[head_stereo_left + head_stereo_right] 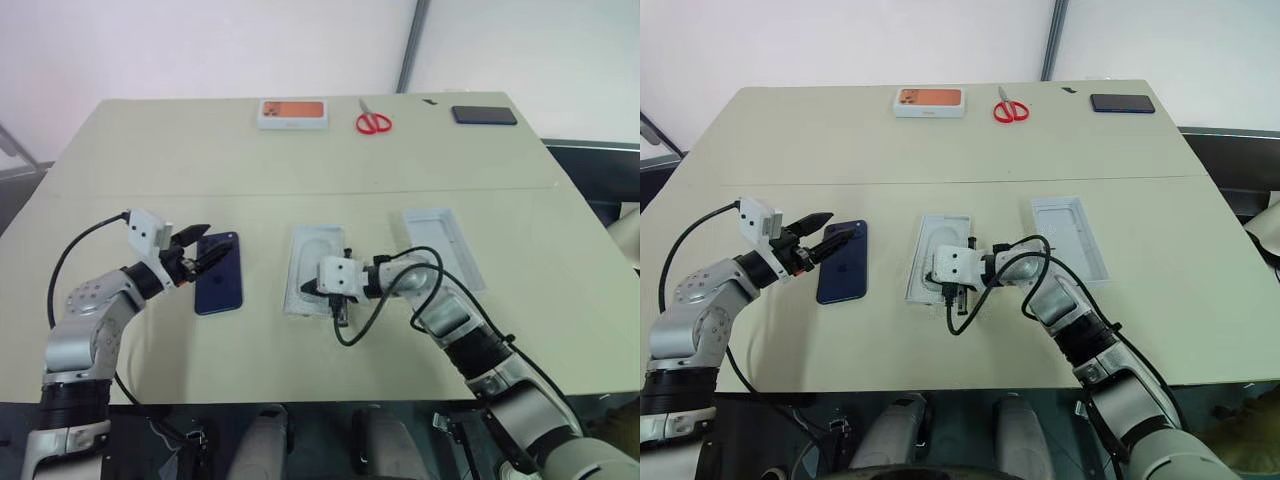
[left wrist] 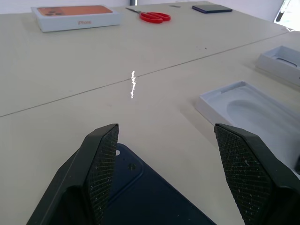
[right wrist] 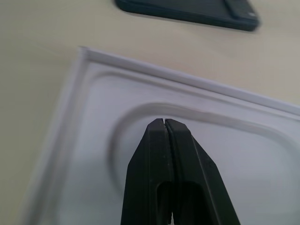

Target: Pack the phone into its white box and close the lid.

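While its two black fingers stand wide apart with nothing between them, the left gripper [image 1: 203, 247] hovers level over the far-left part of the phone [image 1: 218, 272], pointing toward the table's middle. The dark blue phone lies flat, back up, on the beige table [image 1: 300, 160], left of centre. In the left wrist view, the textured fingertips [image 2: 105, 161] straddle the phone's corner.

The right gripper [image 3: 165, 123] has its fingers pressed together, empty, tilted down over a shallow white tray with an oval recess [image 1: 312, 262] at the table's middle; whether the tips touch it cannot be told. The right arm reaches in from the right, forearm bent across toward the left.

Just right of that arm lies another white rectangular tray [image 1: 447, 240]. Along the far edge sit a white box with an orange picture [image 1: 293, 114], red scissors [image 1: 373, 122] and a black phone [image 1: 484, 115].
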Motion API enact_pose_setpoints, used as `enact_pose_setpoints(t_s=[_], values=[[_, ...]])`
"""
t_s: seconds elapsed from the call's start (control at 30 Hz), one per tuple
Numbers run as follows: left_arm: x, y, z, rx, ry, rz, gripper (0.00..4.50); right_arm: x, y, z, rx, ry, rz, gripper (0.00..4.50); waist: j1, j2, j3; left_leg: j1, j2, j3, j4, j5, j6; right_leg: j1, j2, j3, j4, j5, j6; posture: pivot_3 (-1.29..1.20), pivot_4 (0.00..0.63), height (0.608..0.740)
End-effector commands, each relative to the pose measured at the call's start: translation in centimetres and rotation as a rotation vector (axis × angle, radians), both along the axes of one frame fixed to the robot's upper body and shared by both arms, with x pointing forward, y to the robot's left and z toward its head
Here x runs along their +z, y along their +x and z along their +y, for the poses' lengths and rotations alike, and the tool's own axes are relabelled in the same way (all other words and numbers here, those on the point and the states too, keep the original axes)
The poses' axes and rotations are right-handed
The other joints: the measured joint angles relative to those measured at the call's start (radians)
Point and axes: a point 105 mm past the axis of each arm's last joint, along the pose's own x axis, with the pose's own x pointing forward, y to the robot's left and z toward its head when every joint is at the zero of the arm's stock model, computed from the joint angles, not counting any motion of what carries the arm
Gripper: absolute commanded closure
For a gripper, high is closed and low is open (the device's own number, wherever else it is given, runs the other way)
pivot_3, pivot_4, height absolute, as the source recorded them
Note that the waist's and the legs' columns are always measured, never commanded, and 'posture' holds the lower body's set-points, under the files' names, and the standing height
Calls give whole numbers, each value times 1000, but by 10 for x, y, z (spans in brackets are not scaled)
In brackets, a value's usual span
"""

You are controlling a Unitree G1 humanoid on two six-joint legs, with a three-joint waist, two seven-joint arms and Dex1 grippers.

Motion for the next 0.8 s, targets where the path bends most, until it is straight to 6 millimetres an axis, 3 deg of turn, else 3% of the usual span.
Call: enact_pose_setpoints(t_s=[0.03, 0.23, 0.37, 0.5, 0.63, 0.8], values=[[7, 1, 6, 21, 1, -20, 1051, 23, 10, 4, -14, 69, -72, 4452, 0, 0, 0, 0, 0, 0, 0, 0, 0, 0, 0, 0, 0, 0, 0, 0, 150, 740], [-6, -3, 30, 91, 3, 105, 1051, 53, 21, 8, -63, 209, -86, 4452, -3, 0, 0, 0, 0, 0, 0, 0, 0, 0, 1, 0, 0, 0, 0, 0, 150, 740], [-16, -12, 56, 133, -111, 288, 1051, 79, 21, 29, -51, 325, -82, 4452, -9, 0, 0, 0, 1, 0, -1, 0, 0, -1, 1, 0, 1, 0, 0, 0, 150, 740], [-24, -16, 70, 168, -163, 404, 1051, 73, 19, 54, -22, 260, -130, 4452, -20, 0, 0, 0, 1, -1, -1, 0, 0, -2, 1, 0, 3, 0, 0, 0, 150, 740], [-51, -20, 75, 208, -113, 519, 1051, 61, 19, 79, 17, 161, -144, 4452, -23, 0, 0, 0, 1, -1, -1, 0, 0, -2, 1, 0, 3, 0, 0, 0, 150, 740], [-49, -17, 51, 143, -219, 579, 1051, 38, 21, 94, 32, 18, -46, 4452, -20, 0, 0, 0, 0, -1, -1, 1, -1, -3, 0, 0, 4, 0, 0, 0, 150, 740]])
